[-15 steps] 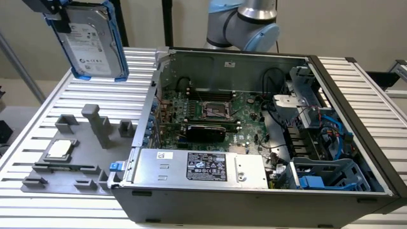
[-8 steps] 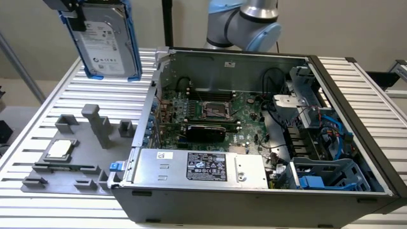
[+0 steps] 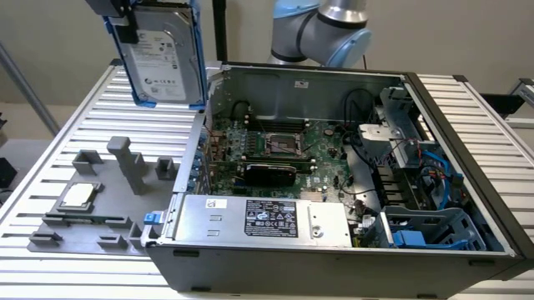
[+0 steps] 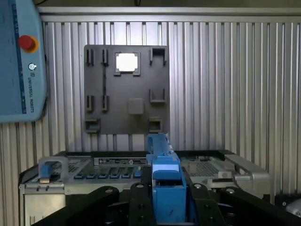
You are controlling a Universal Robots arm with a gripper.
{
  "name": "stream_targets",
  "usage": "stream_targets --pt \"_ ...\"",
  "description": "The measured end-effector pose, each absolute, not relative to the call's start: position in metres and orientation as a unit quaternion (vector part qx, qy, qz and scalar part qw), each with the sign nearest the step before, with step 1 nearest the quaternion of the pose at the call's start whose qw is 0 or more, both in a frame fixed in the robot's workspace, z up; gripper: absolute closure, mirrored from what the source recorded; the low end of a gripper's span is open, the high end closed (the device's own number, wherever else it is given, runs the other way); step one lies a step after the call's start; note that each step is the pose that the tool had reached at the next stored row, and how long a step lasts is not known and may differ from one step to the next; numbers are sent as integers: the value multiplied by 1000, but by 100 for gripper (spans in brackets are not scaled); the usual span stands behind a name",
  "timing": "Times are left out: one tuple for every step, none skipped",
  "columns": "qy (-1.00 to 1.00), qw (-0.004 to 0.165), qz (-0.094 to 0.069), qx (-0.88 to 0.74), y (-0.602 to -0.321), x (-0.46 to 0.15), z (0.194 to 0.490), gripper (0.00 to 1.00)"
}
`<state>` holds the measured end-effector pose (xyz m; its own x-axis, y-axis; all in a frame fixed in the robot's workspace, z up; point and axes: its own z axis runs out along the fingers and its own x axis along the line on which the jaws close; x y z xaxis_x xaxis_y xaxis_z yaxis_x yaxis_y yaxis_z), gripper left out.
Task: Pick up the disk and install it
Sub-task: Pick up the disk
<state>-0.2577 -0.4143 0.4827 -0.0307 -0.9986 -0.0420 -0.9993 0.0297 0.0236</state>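
Pick-up done: the hand (image 4: 167,190) is clamped on the disk (image 3: 162,56), high beside the open computer case (image 3: 334,81). Installing, I'd judge, calls for squaring it to a bay.

Claw (image 4: 168,194) clamped on edge-on disk (image 4: 162,162), grey fixture plate (image 4: 127,94) beyond, silver chip (image 4: 126,61) on it

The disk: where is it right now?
In the exterior view's upper left, the disk hangs upright in the gripper, off the table, beside the open computer case.
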Motion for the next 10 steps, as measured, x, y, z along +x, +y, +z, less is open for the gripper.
stream_targets --pt "718 7 23 -696 -415 -253 483 100" --pt "717 7 23 -696 -417 -249 483 100" --pt "717 6 24 -696 -418 -244 484 100" --pt "718 6 24 -696 -419 -240 484 100" --pt "717 6 24 -696 -420 -235 484 100" --pt "718 6 24 -696 -421 -231 484 100" --pt "718 6 24 -696 -422 -226 485 100" --pt "717 6 24 -696 -424 -221 485 100" --pt "718 6 24 -696 -425 -217 485 100" --pt "718 5 24 -696 -426 -212 485 100"
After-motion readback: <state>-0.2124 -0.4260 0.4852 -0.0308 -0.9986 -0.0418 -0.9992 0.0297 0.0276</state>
